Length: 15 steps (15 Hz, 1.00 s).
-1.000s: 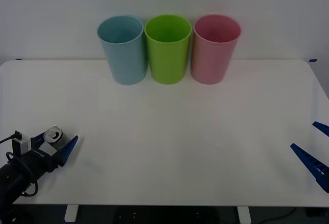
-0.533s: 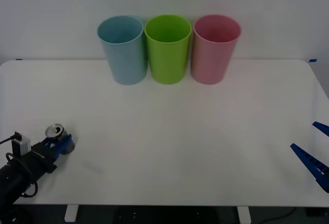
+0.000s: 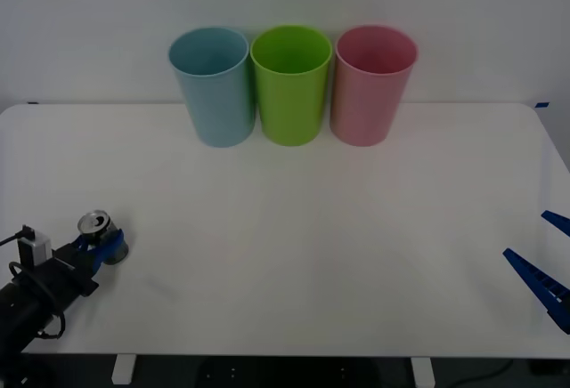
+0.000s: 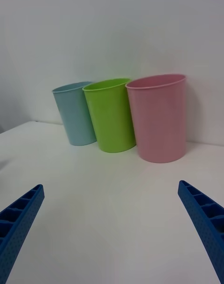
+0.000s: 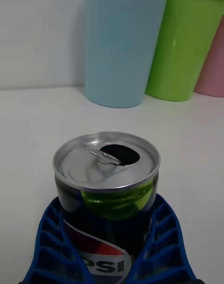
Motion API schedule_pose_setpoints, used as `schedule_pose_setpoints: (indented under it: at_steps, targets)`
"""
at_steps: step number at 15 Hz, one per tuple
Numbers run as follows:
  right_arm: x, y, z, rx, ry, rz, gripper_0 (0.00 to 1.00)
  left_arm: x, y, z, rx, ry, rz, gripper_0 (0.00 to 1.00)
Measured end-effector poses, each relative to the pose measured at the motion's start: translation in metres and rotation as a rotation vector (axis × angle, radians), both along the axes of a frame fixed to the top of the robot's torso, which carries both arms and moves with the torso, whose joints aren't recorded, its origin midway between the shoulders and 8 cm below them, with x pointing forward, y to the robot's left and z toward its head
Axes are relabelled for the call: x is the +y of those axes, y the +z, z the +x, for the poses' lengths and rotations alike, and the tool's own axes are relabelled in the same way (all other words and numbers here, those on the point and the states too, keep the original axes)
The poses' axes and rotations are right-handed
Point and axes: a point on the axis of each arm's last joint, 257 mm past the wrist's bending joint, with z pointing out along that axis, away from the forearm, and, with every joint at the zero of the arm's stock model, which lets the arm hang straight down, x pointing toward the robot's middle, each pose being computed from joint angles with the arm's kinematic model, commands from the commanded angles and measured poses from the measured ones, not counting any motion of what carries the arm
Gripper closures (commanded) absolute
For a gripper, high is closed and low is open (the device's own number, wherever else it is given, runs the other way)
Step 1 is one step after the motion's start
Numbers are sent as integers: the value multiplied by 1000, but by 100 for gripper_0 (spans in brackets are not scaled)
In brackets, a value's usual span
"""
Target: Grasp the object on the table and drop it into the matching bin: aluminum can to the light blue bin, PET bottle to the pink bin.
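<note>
Left gripper (image 3: 96,253) at the near left of the table (image 3: 294,228), fingers (image 5: 46,237) closed snug round the upright aluminum can (image 5: 106,190). Right gripper (image 3: 545,268) parked near right, spread wide, empty. Lift straight, keep it level, carry to the far light blue bin (image 3: 212,85), not the lime green bin (image 3: 290,84); release above rim.

A lime green bin (image 3: 290,84) stands upright before a plain white wall (image 3: 463,14).

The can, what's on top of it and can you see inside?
The aluminum can, gripped by the left gripper, has a silver lid with a raised pull-tab and an open mouth; its inside is dark, contents unseen.
</note>
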Motion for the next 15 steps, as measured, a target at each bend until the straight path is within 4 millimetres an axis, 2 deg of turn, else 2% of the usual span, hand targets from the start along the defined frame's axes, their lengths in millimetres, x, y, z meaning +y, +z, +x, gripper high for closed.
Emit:
schedule_pose_setpoints:
  at_steps: [3,7,15]
  targets:
    - [0,0,0,0,0,0,0,-6,20,6,-38,-15,-19,100]
    - [0,0,0,0,0,0,0,-14,58,15,-99,-39,-56,100]
    - [0,0,0,0,0,0,0,-36,154,28,-184,-100,-188,100]
